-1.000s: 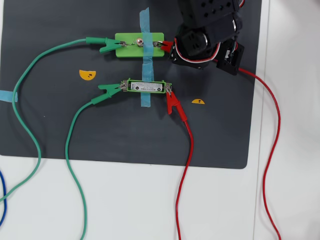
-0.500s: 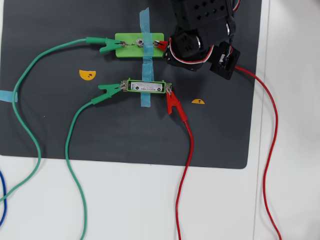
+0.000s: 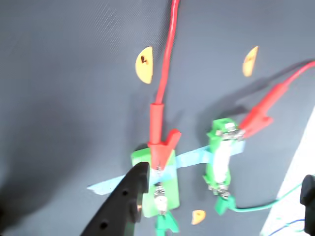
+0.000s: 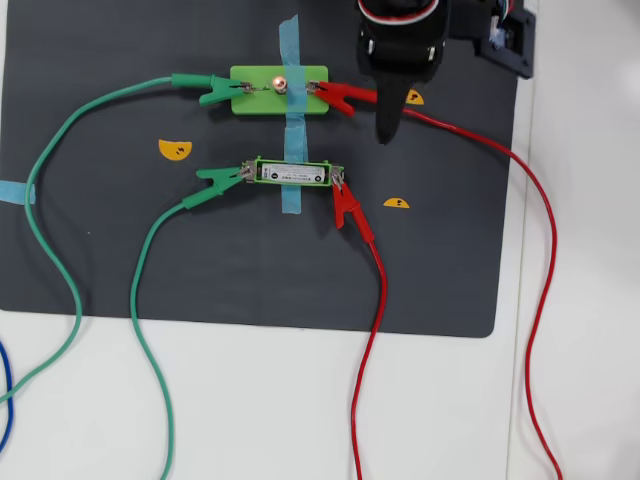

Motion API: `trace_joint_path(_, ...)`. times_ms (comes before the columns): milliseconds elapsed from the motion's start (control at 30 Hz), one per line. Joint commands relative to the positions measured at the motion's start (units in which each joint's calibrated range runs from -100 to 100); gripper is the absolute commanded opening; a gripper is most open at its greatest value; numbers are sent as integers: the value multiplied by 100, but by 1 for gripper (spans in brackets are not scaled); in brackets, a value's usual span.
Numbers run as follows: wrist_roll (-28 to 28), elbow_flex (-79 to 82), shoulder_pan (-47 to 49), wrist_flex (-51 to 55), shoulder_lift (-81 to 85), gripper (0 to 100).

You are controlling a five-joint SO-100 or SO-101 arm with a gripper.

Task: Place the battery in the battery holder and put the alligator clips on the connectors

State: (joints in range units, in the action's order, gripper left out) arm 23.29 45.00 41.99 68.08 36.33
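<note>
The white-silver battery [image 4: 292, 172] lies inside the narrow green battery holder [image 4: 258, 172] at mid mat; both also show in the wrist view, battery [image 3: 220, 158] and holder [image 3: 214, 135]. A green alligator clip [image 4: 222, 178] bites the holder's left connector and a red clip [image 4: 345, 205] its right one. The wider green block [image 4: 250, 88] has a green clip [image 4: 205, 88] on its left terminal and a red clip [image 4: 335, 95] on its right. My black gripper [image 4: 398, 115] hovers right of the block, open and empty; in the wrist view [image 3: 225, 173] its fingers stand far apart.
A blue tape strip [image 4: 290, 120] crosses block and holder on the dark mat [image 4: 100, 250]. Yellow half-disc markers [image 4: 175, 149] [image 4: 396, 203] lie on the mat. Long red [image 4: 378, 330] and green [image 4: 60, 240] wires loop off onto the white table.
</note>
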Motion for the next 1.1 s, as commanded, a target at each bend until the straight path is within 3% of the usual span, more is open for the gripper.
trace_joint_path(0, -1216, 316, -348, -5, 2309, 31)
trace_joint_path(67, -1592, 421, -943, -66, 2956, 31)
trace_joint_path(100, -1774, 614, -1751, -74, 3398, 31)
trace_joint_path(133, -1847, 851, -2438, -220, 3619, 31)
trace_joint_path(200, -1842, 1123, -2872, -478, 3738, 31)
trace_joint_path(533, -1842, 3421, -3467, -1088, 5397, 31)
trace_joint_path(633, -1842, 3763, -3629, -1037, 6231, 31)
trace_joint_path(833, -1847, 3895, -3831, -1020, 6265, 31)
trace_joint_path(933, -1847, 4166, -3871, -1054, 6273, 17)
trace_joint_path(1067, -1847, 4219, -3871, -1080, 6273, 5)
